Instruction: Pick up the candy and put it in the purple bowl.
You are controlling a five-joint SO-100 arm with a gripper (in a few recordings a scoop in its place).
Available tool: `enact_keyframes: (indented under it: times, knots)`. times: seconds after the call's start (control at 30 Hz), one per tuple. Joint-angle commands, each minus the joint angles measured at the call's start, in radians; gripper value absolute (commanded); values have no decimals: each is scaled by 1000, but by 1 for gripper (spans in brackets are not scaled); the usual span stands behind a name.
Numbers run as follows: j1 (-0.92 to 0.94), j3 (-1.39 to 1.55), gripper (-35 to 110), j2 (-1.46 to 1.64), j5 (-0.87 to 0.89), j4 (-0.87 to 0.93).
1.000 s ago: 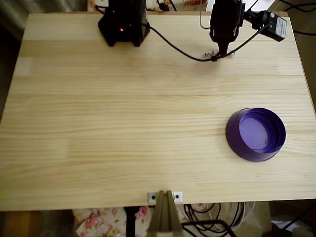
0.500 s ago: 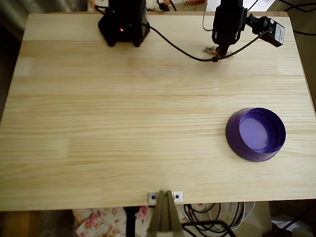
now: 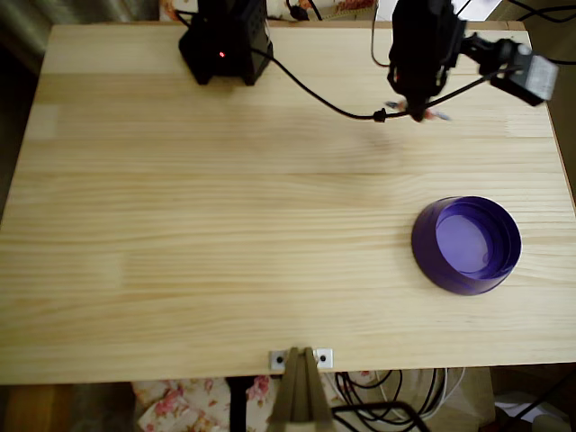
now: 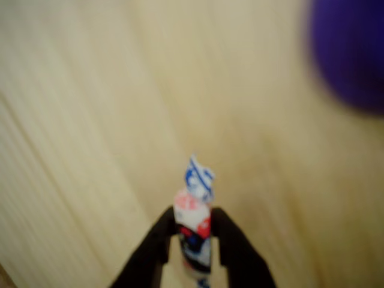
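Table (image 3: 225, 234): pale pine planks, grain running left to right.
Front edge: small metal bracket (image 3: 301, 358).
Below: floral cloth (image 3: 180, 400), dark cables (image 3: 396, 396).
Light: soft, even.

pale wooden table (image 3: 225, 225); small metal bracket (image 3: 301, 358) at its near edge.
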Motion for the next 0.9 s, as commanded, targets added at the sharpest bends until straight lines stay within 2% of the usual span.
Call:
enact_keyframes:
  times: [0.0, 0.27, 0.53, 0.87]
  knots:
    - [64, -155, 0, 120, 12, 23]
    - [158, -348, 0, 40, 55, -34]
    - [195, -529, 0, -166, 86, -115]
    - [238, -830, 0, -511, 61, -81]
